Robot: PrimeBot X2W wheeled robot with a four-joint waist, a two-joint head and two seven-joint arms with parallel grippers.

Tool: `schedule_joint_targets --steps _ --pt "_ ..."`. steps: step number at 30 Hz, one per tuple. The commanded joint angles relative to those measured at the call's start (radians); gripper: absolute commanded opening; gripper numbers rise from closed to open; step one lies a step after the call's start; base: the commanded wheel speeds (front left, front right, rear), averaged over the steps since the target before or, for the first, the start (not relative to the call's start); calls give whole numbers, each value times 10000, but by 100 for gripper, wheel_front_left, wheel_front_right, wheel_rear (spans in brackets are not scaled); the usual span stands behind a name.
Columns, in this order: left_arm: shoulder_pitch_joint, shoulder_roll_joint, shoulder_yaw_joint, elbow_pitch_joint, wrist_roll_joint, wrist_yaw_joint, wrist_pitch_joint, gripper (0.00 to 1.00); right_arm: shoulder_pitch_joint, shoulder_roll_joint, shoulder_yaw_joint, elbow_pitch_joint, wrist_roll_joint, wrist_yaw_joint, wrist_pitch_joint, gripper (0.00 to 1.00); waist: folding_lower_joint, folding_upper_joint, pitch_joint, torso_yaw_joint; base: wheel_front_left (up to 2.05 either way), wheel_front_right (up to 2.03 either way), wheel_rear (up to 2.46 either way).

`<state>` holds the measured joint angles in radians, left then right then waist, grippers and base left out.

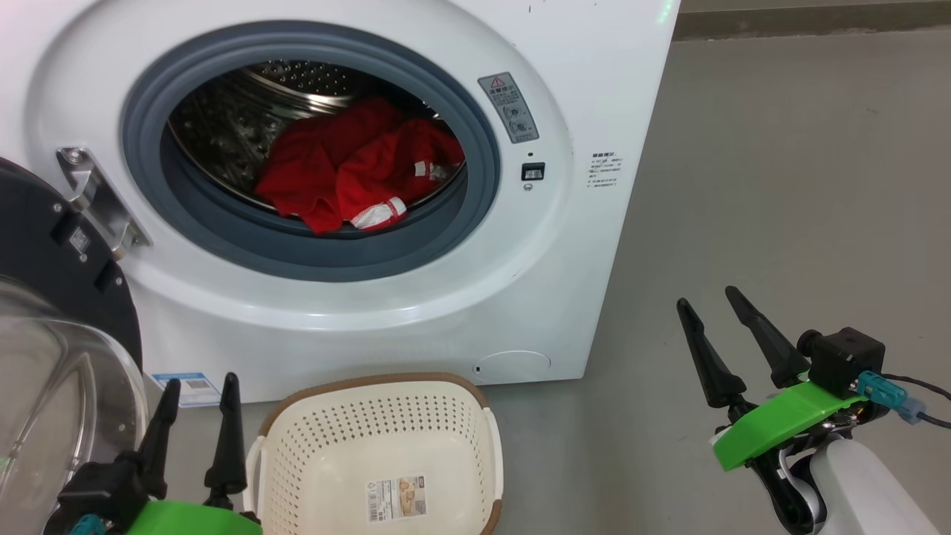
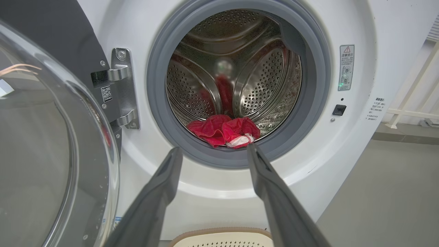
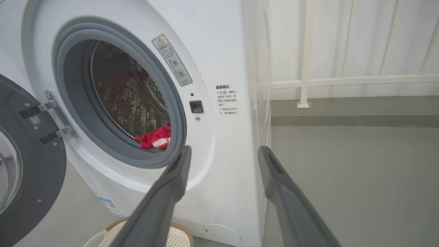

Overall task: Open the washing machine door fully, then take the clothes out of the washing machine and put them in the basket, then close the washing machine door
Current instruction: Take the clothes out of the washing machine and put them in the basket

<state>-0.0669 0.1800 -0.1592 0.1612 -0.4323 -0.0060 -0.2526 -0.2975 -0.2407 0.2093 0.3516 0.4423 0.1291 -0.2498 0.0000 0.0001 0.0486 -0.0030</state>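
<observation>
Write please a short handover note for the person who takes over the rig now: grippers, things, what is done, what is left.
Left gripper: open, empty, low beside the basket.
Right gripper: open, empty, above the floor, right of the washing machine.
Washing machine door: swung open to the left.
Clothes: in the drum, near its front edge.
Basket: empty, on the floor before the machine.
Done: door opened.
Left: clothes into the basket, then close the door.

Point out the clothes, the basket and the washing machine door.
the clothes [image 1: 349,174]: head view, middle of the red heap.
the basket [image 1: 371,427]: head view, its perforated far wall.
the washing machine door [image 1: 30,253]: head view, its black frame.
</observation>
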Motion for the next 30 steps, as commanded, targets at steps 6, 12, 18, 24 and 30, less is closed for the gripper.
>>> schedule_joint_targets --steps 6,12,18,24,30 --pt "-352 145 460 -155 108 -135 -91 100 -212 -12 132 -214 -26 16 -120 100 0 -1 5 22 0 0 0" --pt "-369 142 490 -110 156 -162 -91 100 -228 8 106 -226 -44 16 -120 100 0 -1 26 36 0 0 0" --pt "-389 135 507 -54 178 -182 -91 100 -237 16 91 -231 -46 16 -120 100 0 -1 32 20 0 0 0" --pt "-408 153 514 -45 218 -194 -91 100 -227 17 72 -257 -50 16 -120 100 0 -1 57 -4 0 0 0" --pt "-685 206 452 108 347 -77 -90 100 -294 13 52 -339 -61 16 -120 100 0 -1 259 -39 0 0 0"
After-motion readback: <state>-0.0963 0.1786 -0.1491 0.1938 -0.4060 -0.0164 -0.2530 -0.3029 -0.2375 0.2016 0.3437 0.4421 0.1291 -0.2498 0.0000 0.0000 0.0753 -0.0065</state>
